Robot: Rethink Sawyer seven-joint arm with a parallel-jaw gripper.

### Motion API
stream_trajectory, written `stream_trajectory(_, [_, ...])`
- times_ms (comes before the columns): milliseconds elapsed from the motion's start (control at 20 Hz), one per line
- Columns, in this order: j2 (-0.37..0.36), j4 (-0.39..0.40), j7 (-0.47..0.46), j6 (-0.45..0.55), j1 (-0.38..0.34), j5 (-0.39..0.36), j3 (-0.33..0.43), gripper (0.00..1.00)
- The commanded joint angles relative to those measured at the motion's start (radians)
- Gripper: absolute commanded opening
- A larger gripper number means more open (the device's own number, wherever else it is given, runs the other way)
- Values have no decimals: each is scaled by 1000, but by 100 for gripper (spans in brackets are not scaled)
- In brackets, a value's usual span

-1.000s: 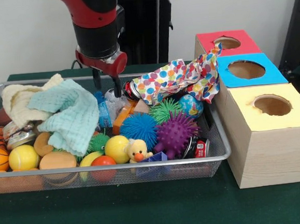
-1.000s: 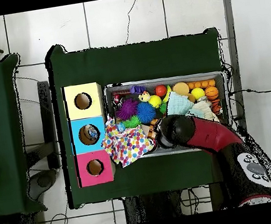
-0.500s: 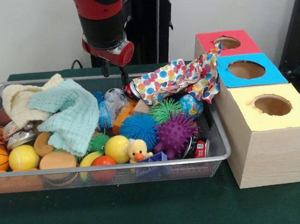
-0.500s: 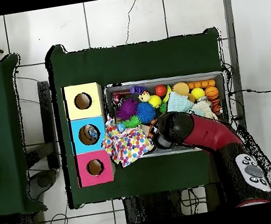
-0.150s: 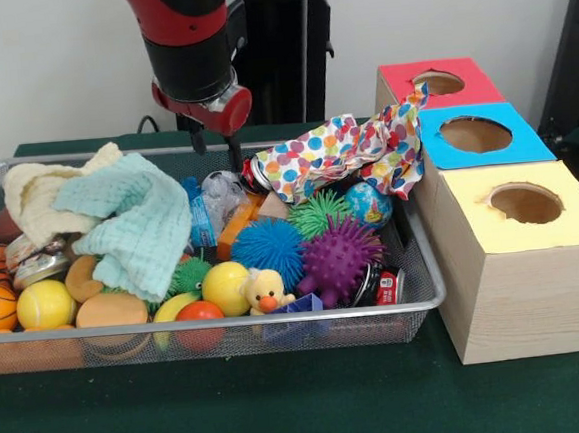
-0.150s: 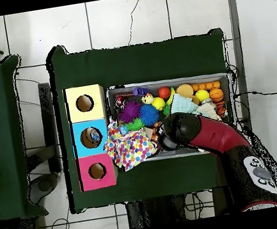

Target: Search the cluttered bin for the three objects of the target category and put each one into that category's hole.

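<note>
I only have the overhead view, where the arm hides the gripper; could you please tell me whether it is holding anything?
Observer: No. In the front view the gripper is open and empty, hanging over the wire bin.
Operator: Thank you. What lies just below it?
Observer: A crumpled clear plastic bag; the gripper does not appear to touch it.
Operator: Is anything tucked beneath the polka-dot cloth there?
Observer: Yes, a can pokes out from under the polka-dot cloth, beside the gripper.
</note>
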Motion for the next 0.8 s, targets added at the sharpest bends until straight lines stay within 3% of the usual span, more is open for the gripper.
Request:
stream_trajectory(50, [87,-23,122,-119,-39,38,63,100])
stream_trajectory(800, [92,53,158,-210,-59,128,108,100])
